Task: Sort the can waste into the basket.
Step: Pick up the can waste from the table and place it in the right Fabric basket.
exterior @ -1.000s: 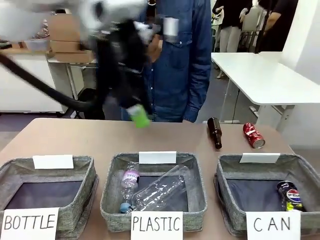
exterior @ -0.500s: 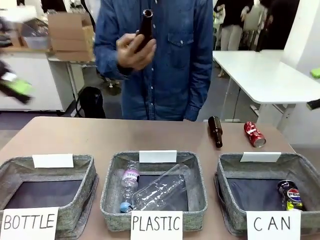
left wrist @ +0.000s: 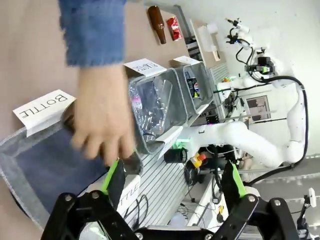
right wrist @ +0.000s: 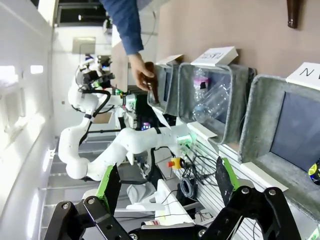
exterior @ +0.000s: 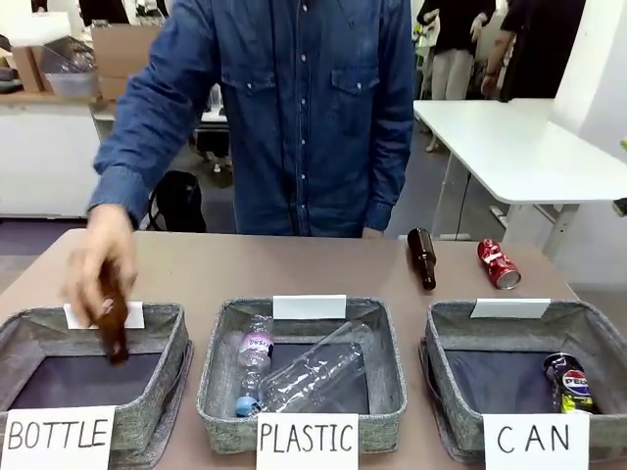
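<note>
Both end effectors are well clear of the CAN basket (exterior: 438,328) and neither has anything in it. The left end effector (left wrist: 174,177) has its green pads spread wide with only air between them. The right end effector (right wrist: 166,179) is the same, fingers wide apart.

Of the 2 cans, 1 is in: the black Pepsi can (exterior: 570,384) sits on the dark floor at the right end of the CAN basket. The red dented can (exterior: 498,264) lies on its side on the counter (exterior: 245,264), just beyond the CAN basket's far rim. A brown bottle (exterior: 422,258) lies on the counter too, beyond the CAN basket's far left corner.

The PLASTIC basket (exterior: 220,377) is the next 1 left of the CAN basket, with clear plastic bottles (exterior: 309,377) lying in it. The BOTTLE basket (exterior: 176,343) is 2 over.

A person in a denim shirt stands across the counter. Their hand (exterior: 98,269) holds a second brown bottle (exterior: 113,333) down over the BOTTLE basket's far rim. It's blurry, so I can't tell if it touches the basket.
</note>
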Controlling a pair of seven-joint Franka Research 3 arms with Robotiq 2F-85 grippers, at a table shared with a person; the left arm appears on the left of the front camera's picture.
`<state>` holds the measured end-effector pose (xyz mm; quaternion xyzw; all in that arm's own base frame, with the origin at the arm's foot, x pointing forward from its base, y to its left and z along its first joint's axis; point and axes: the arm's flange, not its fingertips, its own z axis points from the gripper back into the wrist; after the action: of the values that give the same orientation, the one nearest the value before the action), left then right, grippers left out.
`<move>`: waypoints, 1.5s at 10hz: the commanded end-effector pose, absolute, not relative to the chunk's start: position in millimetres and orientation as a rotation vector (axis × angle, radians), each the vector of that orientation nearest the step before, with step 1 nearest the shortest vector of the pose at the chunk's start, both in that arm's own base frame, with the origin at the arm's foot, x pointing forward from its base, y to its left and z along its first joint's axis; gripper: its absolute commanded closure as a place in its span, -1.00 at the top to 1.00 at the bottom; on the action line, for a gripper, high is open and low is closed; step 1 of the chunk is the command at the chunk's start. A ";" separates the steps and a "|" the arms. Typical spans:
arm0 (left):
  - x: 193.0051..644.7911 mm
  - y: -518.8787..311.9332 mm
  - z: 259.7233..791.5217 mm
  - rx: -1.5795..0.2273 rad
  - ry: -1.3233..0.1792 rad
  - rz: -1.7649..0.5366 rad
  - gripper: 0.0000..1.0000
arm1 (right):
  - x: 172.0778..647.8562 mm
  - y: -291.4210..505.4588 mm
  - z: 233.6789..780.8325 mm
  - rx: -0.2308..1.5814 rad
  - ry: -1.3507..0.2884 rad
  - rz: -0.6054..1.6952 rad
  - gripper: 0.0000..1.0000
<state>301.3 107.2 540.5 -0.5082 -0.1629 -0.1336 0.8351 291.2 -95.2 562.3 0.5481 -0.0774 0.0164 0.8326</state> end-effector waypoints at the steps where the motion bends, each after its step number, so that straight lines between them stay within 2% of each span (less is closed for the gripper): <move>1: 301.2 99.6 551.4 -1.030 -0.330 -0.344 1.00 | 288.1 -92.8 561.9 1.158 -0.162 0.035 1.00; 3: 299.5 118.8 544.1 -1.066 -0.303 -0.293 1.00 | 288.1 -92.8 561.9 1.158 -0.162 0.035 1.00; 5: 243.9 197.1 570.1 -0.935 -0.373 -0.063 1.00 | 288.1 -92.8 561.9 1.158 -0.162 0.035 1.00; 7: 212.9 220.1 571.6 -0.957 -0.431 0.007 1.00 | 288.1 -92.8 561.9 1.158 -0.162 0.035 1.00; 15: 211.7 226.0 569.1 -0.933 -0.423 -0.022 1.00 | 288.1 -92.8 561.9 1.158 -0.162 0.035 1.00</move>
<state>211.7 226.0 569.0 -0.4464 -0.2024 -0.0104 0.8716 290.2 -94.6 562.3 0.5481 -0.0779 0.0170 0.8326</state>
